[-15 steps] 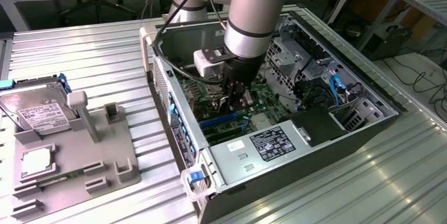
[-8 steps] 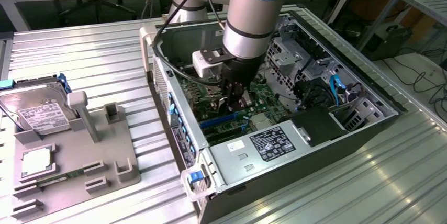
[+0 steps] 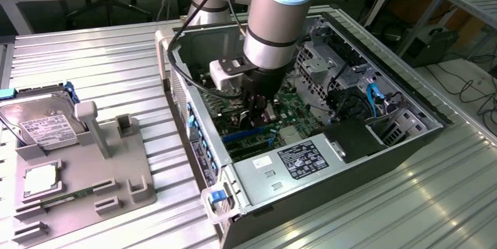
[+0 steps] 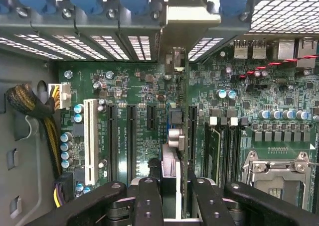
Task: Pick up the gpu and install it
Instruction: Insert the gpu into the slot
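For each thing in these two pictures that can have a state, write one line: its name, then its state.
gpu: edge-on, held over the motherboard slots, bracket end at the rear wall.
gripper: shut on the gpu, inside the case.
computer case: lying on its side, panel off.
hard drive: resting in the grey fixture.
CPU socket: empty.

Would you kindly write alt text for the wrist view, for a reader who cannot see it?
The end effector grips the gpu edge-on above a green motherboard inside an open computer case, among the expansion slots. A white slot and an empty CPU socket flank it.
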Available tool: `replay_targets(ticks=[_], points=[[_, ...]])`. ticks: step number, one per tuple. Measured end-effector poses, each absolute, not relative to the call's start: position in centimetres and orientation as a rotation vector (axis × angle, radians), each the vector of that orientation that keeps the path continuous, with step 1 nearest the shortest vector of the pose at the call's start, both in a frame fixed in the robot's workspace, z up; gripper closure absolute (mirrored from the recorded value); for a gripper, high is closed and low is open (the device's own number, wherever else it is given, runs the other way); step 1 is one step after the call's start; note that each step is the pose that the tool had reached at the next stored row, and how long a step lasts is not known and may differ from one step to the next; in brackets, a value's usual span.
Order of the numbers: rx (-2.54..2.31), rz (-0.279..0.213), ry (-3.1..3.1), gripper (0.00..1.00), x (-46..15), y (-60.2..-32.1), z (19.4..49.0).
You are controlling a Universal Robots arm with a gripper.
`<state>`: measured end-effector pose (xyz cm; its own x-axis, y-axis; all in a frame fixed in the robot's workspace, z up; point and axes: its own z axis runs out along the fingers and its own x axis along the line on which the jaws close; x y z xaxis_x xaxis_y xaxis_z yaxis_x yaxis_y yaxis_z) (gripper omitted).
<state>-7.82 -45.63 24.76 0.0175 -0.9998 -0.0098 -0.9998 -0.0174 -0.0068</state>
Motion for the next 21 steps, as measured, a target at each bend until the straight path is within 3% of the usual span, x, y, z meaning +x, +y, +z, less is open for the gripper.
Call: replay_targets(ticks=[21], points=[[-2.233,0.005,2.195,0.72,-8.10,-45.63,24.07]])
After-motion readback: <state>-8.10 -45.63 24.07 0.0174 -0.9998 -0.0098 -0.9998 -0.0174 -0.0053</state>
